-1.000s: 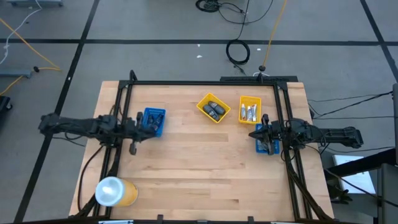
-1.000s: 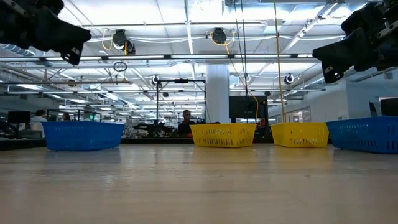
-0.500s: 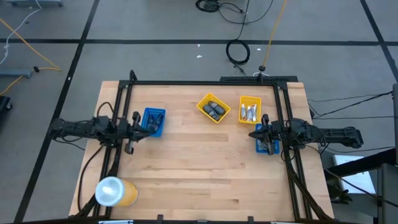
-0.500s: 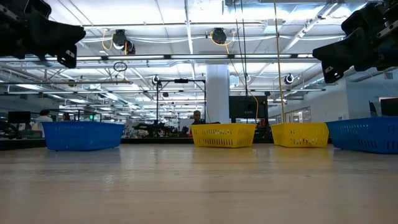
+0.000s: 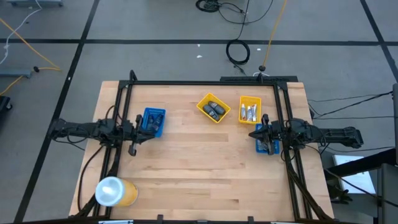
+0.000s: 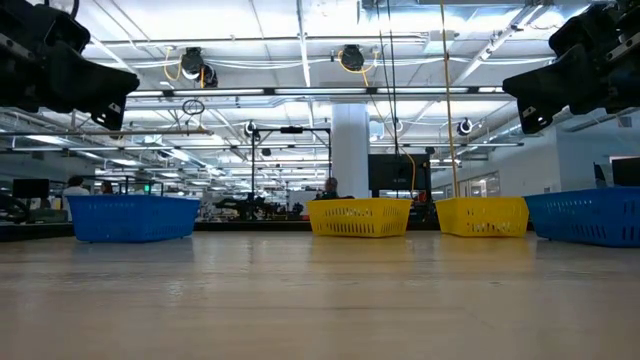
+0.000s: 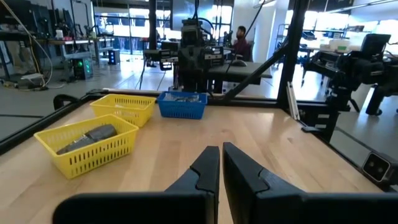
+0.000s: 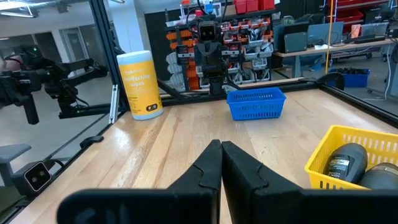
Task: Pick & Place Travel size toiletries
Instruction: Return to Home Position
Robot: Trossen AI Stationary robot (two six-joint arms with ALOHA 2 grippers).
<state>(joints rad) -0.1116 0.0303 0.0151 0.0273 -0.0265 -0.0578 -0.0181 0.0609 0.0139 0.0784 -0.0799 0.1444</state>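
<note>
Dark oblong bottles (image 5: 214, 111) lie in a yellow tray (image 5: 203, 101) at the far middle of the table; they also show in the right wrist view (image 8: 344, 163) and the left wrist view (image 7: 87, 138). Silvery tubes (image 5: 250, 113) lie in a second yellow tray (image 5: 250, 99) to its right. My left gripper (image 5: 137, 121) is shut and empty, above the table beside the left blue tray (image 5: 153, 121). My right gripper (image 5: 257, 132) is shut and empty, above the right blue tray (image 5: 267, 147). Both hang well above the tabletop in the low view.
A large yellow-orange tub of wipes with a whitish top stands at the near left corner. A black frame (image 5: 205, 82) runs along the far and side edges. Bare wood (image 5: 199, 162) lies between the trays and the near edge. People show in the room behind.
My left gripper has come down a little above the left blue tray while its arm has drawn in; it stays shut. My right arm has kept still.
</note>
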